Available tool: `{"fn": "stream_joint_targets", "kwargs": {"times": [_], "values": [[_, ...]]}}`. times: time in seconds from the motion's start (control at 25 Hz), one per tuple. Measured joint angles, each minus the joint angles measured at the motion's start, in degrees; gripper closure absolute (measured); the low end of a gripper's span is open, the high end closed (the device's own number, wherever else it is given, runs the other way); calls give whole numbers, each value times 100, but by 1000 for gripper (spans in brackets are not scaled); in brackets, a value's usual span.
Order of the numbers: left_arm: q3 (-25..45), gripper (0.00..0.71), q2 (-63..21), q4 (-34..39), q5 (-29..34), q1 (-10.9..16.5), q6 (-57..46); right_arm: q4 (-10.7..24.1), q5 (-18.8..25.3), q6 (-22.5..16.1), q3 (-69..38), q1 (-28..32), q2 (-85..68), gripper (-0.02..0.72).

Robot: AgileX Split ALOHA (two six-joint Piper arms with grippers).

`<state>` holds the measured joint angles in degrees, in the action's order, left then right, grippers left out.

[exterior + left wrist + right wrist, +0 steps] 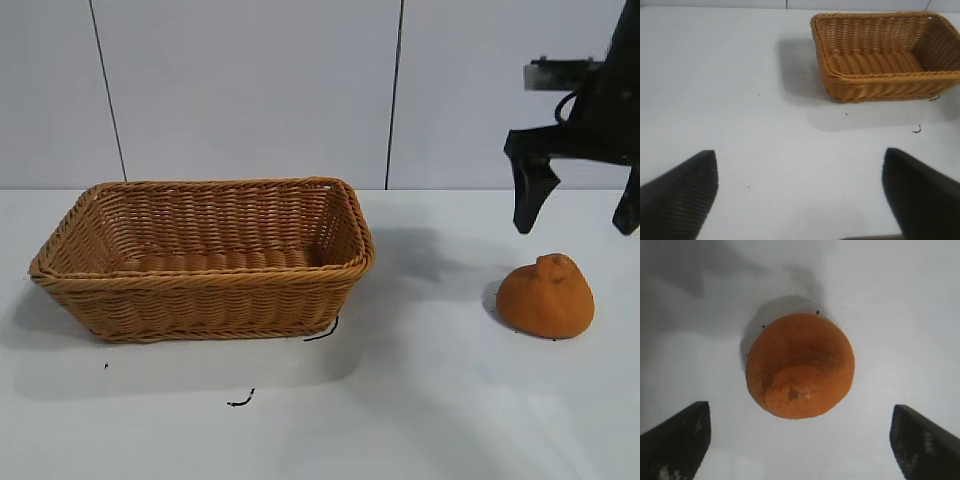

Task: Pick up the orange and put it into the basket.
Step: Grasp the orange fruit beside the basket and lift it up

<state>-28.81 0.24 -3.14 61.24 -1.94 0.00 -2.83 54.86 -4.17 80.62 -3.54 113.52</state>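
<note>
White table [450, 400]: basket [205, 255] at left, orange [546, 295] well apart at right, small dark specks [240, 401] near basket.

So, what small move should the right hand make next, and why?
Probably a short descent straight down. The right hand hangs above the orange with its fingers wide open and nothing between them. In the right wrist view the orange lies on the table between the two fingers, so lowering should bring them to its sides before closing. The basket is empty.
</note>
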Motion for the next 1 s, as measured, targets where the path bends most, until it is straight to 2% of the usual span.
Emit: {"fn": "stream_joint_targets", "kwargs": {"times": [0.24,0.4,0.44,0.52,0.64,0.68,0.8,1.0], "values": [[0,71,0,0,0,0,0,-31,-374,-22,0,0,650,8],[0,71,0,0,0,0,0,-31,-458,-88,0,0,833,13],[0,71,0,0,0,0,0,-31,-477,-88,0,0,841,42],[0,71,0,0,0,0,0,-31,-489,-88,0,0,841,162],[0,71,0,0,0,0,0,-31,-456,-88,11,0,769,433],[0,71,0,0,0,0,0,-31,-450,-83,11,0,706,480],[0,71,0,0,0,0,0,-31,-303,23,124,0,430,542],[0,71,0,0,0,0,0,-31,219,81,875,0,-89,553]]}}
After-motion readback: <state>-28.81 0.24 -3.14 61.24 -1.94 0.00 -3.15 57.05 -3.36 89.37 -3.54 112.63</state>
